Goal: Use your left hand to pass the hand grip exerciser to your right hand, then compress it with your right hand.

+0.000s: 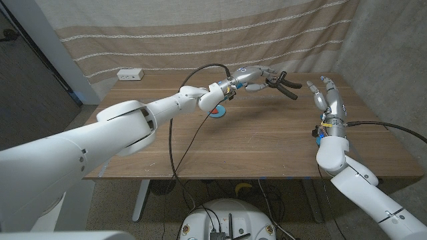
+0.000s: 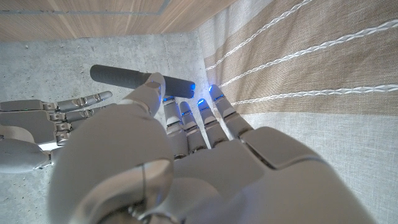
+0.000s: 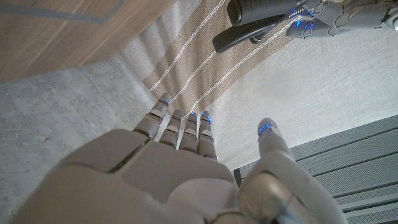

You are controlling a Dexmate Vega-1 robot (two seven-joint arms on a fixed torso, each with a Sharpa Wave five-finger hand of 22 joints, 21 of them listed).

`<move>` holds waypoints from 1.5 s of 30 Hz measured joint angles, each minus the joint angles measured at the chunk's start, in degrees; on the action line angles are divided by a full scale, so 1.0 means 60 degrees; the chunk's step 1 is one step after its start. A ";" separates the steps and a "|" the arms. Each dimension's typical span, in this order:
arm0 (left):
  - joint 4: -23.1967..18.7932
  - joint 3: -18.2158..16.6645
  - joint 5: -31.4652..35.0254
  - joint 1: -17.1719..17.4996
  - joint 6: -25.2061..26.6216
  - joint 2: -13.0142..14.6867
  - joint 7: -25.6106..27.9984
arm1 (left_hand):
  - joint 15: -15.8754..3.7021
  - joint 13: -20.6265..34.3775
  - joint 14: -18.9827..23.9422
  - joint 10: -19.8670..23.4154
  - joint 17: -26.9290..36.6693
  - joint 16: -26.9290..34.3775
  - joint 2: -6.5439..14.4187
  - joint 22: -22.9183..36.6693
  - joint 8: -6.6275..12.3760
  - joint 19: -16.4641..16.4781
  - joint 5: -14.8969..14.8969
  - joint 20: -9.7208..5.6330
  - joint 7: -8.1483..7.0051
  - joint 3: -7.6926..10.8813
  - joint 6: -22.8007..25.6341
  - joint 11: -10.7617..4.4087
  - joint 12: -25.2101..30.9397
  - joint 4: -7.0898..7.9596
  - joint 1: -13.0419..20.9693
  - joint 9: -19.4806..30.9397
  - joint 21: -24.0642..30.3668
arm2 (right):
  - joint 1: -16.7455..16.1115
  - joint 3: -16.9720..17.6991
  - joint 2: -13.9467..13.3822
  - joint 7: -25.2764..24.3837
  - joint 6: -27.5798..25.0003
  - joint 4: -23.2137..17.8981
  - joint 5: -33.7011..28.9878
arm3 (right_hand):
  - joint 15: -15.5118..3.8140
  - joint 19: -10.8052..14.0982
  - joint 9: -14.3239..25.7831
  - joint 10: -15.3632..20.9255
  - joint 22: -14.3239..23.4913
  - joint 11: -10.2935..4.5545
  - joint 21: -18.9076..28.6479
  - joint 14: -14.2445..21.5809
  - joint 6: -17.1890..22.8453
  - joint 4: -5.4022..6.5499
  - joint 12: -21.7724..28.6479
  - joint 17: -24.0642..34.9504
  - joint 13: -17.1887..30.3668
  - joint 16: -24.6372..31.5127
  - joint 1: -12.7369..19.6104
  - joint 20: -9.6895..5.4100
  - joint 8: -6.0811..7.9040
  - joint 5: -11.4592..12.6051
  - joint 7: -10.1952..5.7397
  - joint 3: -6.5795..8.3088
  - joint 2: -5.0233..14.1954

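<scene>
White plastic covered the left arm (image 1: 143, 117), which reached from the near left corner far across the wooden table (image 1: 267, 143), almost fully stretched and raised above the surface. Behind it, near the far left edge of the table, a white power strip (image 1: 131, 75) lay close to the striped curtain (image 1: 200, 33). Below the forearm of this arm, a small blue and red round thing (image 1: 218, 112) lay on the table; I could not tell what it was.

At the end of the arm, the left hand (image 1: 255, 78) was held in the air over the far part of the table, and its fingers were grasping the hand grip exerciser (image 1: 285, 87). The black handles of the exerciser pointed toward the right hand (image 1: 327, 97) and did not touch it. In the left wrist view the thumb (image 2: 149, 93) pressed on one dark handle (image 2: 124, 78), with the other fingers reaching beside it.

To the right of the exerciser, the right hand was held about level above the table on a bent arm, palm turned toward the exerciser. Its fingers were released and spread, holding nothing. In the right wrist view the fingers (image 3: 183, 127) pointed straight out, and the exerciser was seen ahead of them, well apart from the fingertips.
</scene>
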 measured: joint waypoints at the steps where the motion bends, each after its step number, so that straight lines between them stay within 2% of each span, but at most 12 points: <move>1: 0.0046 0.0033 0.0018 -0.0024 -0.0023 -0.0019 0.0070 | 0.0000 0.0000 0.0000 0.0000 0.0000 0.0000 0.0000 0.0000 0.0000 0.0007 -0.0002 0.0006 0.0017 0.0000 -0.0017 0.0000 0.0000 0.0000 0.0000 0.0001 0.0000 | 0.0010 -0.0019 -0.0039 0.0012 -0.0081 -0.0051 -0.0058 | 0.0000 0.0000 0.0000 0.0002 0.0000 -0.0002 0.0000 0.0000 -0.0031 0.0000 0.0000 -0.0006 0.0000 0.0000 0.0000 0.0000 0.0000 0.0000 0.0002 0.0000 0.0000; 14: 0.0145 0.0235 0.0139 -0.0147 -0.0130 -0.0073 0.0601 | 0.0000 0.0000 0.0000 -0.0002 -0.0001 0.0000 -0.0001 0.0000 0.0001 0.0041 -0.0016 -0.0028 -0.0035 0.0001 -0.0069 0.0002 0.0000 0.0001 0.0001 0.0066 0.0036 | 0.0100 -0.0225 -0.0431 0.0154 -0.0941 -0.0526 -0.0796 | -0.0034 0.0001 0.0000 -0.0048 0.0000 -0.0053 0.0000 -0.0033 -0.0085 0.0001 0.0000 -0.0045 0.0000 0.0000 0.0000 0.0000 0.0001 -0.0043 -0.0049 0.0000 0.0000; 20: -0.0089 0.0241 0.0165 -0.0146 -0.0080 0.0023 0.0688 | 0.0000 0.0039 0.0000 -0.0003 -0.0001 0.0000 -0.0002 -0.0001 0.0001 0.0041 -0.0034 -0.0028 -0.0035 0.0026 -0.0069 0.0002 0.0000 0.0025 0.0001 0.0069 0.0036 | 0.0132 -0.0280 -0.0589 0.0279 -0.1140 -0.0667 -0.1041 | 0.0019 0.0001 0.0000 -0.0187 0.0000 0.0086 0.0001 0.0021 -0.0265 0.0009 0.0000 -0.0044 0.0000 0.0000 0.0063 0.0000 0.0001 -0.0043 0.0244 -0.0008 -0.0063; 27: -0.0473 0.0175 0.0263 -0.0058 0.0055 0.0179 0.0746 | 0.0000 0.0045 0.0000 -0.0003 -0.0002 0.0000 -0.0026 -0.0001 0.0002 0.0040 -0.0043 -0.0028 -0.0034 0.0065 -0.0070 0.0003 0.0000 -0.0013 -0.0028 0.0073 0.0036 | 0.0158 -0.0344 -0.0835 0.0470 -0.1372 -0.0886 -0.1304 | 0.0072 0.0002 0.0000 -0.0307 0.0000 0.0132 0.0001 -0.0032 -0.0321 0.0042 0.0000 -0.0044 0.0000 0.0000 0.0064 0.0000 0.0001 -0.0127 0.0334 -0.0040 -0.0065; 29: -0.0532 0.0160 0.0295 -0.0044 0.0077 0.0205 0.0766 | 0.0001 0.0045 0.0000 -0.0004 -0.0002 0.0000 -0.0023 -0.0001 0.0053 0.0041 -0.0043 -0.0028 -0.0021 0.0065 -0.0083 0.0003 0.0000 -0.0013 -0.0031 0.0073 0.0035 | 0.0164 -0.0363 -0.0883 0.0544 -0.1483 -0.0944 -0.1402 | 0.0086 0.0000 0.0000 -0.0339 0.0000 0.0101 0.0001 -0.0090 -0.0351 0.0070 0.0001 -0.0043 0.0001 -0.0023 0.0193 -0.0002 0.0001 -0.0127 0.0364 -0.0069 -0.0194; 32: -0.0688 0.0120 0.0373 -0.0001 0.0120 0.0274 0.0816 | 0.0000 0.0044 0.0000 -0.0004 -0.0002 0.0000 -0.0023 -0.0001 0.0092 0.0040 -0.0043 -0.0028 -0.0021 0.0065 -0.0084 0.0004 0.0000 -0.0013 -0.0103 0.0073 0.0072 | 0.0194 -0.0428 -0.1013 0.0678 -0.1715 -0.1100 -0.1583 | 0.0086 -0.0067 0.0000 -0.0422 0.0000 0.0085 0.0002 -0.0120 -0.0385 0.0081 0.0001 -0.0043 0.0000 -0.0067 0.0198 -0.0069 0.0001 -0.0175 0.0398 -0.0080 -0.0204; 33: -0.0749 0.0104 0.0399 0.0014 0.0140 0.0301 0.0832 | 0.0000 0.0044 0.0000 -0.0002 -0.0002 0.0000 -0.0023 -0.0001 0.0185 0.0040 -0.0043 -0.0028 -0.0046 0.0065 -0.0110 0.0002 0.0000 -0.0013 -0.0103 0.0073 0.0072 | 0.0200 -0.0439 -0.1031 0.0694 -0.1745 -0.1121 -0.1618 | 0.0086 -0.0070 0.0000 -0.0423 0.0000 0.0083 0.0002 -0.0120 -0.0390 0.0081 0.0001 -0.0043 0.0001 -0.0067 0.0198 -0.0067 0.0001 -0.0176 0.0397 -0.0080 -0.0204; 38: -0.1030 0.0027 0.0428 0.0098 0.0158 0.0421 0.0846 | 0.0000 0.0044 -0.0001 0.0050 0.0016 0.0000 -0.0026 -0.0001 0.0204 0.0040 -0.0045 -0.0028 -0.0072 0.0065 -0.0136 -0.0051 0.0000 -0.0013 -0.0176 0.0073 0.0072 | 0.0275 -0.0573 -0.1179 0.0907 -0.2151 -0.1305 -0.1904 | 0.0071 -0.0127 0.0000 -0.0509 0.0000 0.0065 0.0006 -0.0204 -0.0491 0.0121 0.0001 -0.0042 0.0000 -0.0067 0.0110 -0.0023 0.0002 -0.0211 0.0428 -0.0120 -0.0291; 42: -0.1212 -0.0039 0.0608 0.0158 0.0237 0.0498 0.0928 | 0.0000 0.0044 0.0000 0.0050 0.0046 0.0000 -0.0040 -0.0002 0.0279 0.0040 -0.0045 -0.0028 -0.0072 0.0065 -0.0136 -0.0051 0.0000 -0.0013 -0.0190 0.0073 0.0072 | 0.0341 -0.0683 -0.1258 0.1027 -0.2410 -0.1425 -0.2085 | 0.0051 -0.0274 0.0000 -0.0574 0.0000 0.0068 0.0000 -0.0290 -0.0562 0.0124 0.0001 -0.0042 0.0001 -0.0143 0.0094 -0.0170 0.0002 -0.0247 0.0425 -0.0206 -0.0399; 45: -0.1322 -0.0077 0.0668 0.0188 0.0252 0.0540 0.0972 | 0.0000 0.0043 -0.0001 0.0050 0.0046 0.0000 -0.0040 -0.0002 0.0315 0.0040 -0.0054 -0.0028 -0.0072 0.0064 -0.0136 -0.0050 0.0000 -0.0014 -0.0190 0.0073 0.0072 | 0.0418 -0.0806 -0.1314 0.1133 -0.2694 -0.1520 -0.2270 | 0.0101 -0.0467 0.0000 -0.0613 0.0000 0.0066 -0.0038 -0.0344 -0.0649 0.0159 0.0001 -0.0042 0.0001 -0.0143 0.0068 -0.0059 0.0002 -0.0298 0.0442 -0.0274 -0.0510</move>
